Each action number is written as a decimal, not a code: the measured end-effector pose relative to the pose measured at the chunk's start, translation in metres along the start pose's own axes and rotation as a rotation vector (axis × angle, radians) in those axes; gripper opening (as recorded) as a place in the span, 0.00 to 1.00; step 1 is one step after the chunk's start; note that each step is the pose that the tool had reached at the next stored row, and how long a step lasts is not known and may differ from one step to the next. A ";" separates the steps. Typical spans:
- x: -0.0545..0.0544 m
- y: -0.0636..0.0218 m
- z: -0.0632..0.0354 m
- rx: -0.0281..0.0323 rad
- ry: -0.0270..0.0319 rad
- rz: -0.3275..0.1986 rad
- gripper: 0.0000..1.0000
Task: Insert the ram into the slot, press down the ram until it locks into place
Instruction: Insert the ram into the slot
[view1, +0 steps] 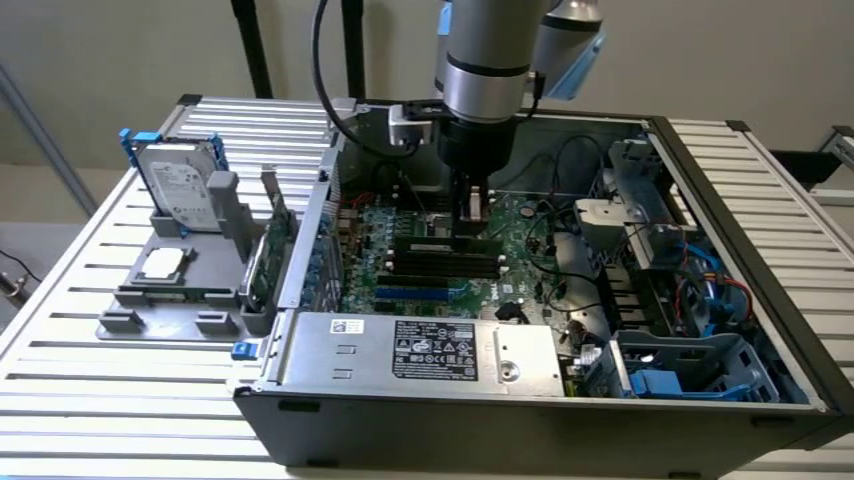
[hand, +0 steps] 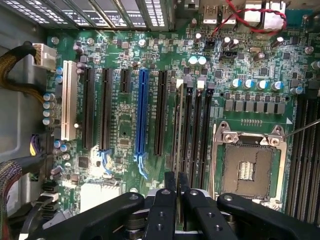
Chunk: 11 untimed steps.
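Inside the open case (view1: 534, 430), the exterior view shows the gripper (view1: 470, 215) low over the board, with a drive (view1: 180, 190) outside on that view's left. From the wrist, narrow fingers (hand: 170, 187) pinch the ram (hand: 178, 130) edge-on. It stands along the slot (hand: 181, 85), between a blue connector (hand: 142, 110) and the CPU socket (hand: 247, 165). I cannot tell whether it is seated.

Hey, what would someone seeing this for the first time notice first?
The gripper reaches down into the open computer case, shut on the ram at the slot. A hard drive stands outside the case, on the exterior view's left.
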<state>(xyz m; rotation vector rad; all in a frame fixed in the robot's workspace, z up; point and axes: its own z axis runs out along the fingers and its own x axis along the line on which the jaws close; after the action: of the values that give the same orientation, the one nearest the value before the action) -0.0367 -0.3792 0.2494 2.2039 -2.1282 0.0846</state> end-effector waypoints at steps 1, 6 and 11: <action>0.000 0.0000 0.0018 0.0000 0.0000 0.001 0.13; -0.001 -0.0001 0.0087 -0.0001 -0.0005 0.002 0.13; -0.001 -0.0001 0.0090 0.0030 -0.0003 0.002 0.13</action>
<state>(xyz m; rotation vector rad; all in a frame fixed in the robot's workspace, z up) -0.0368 -0.3791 0.2403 2.2032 -2.1323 0.0876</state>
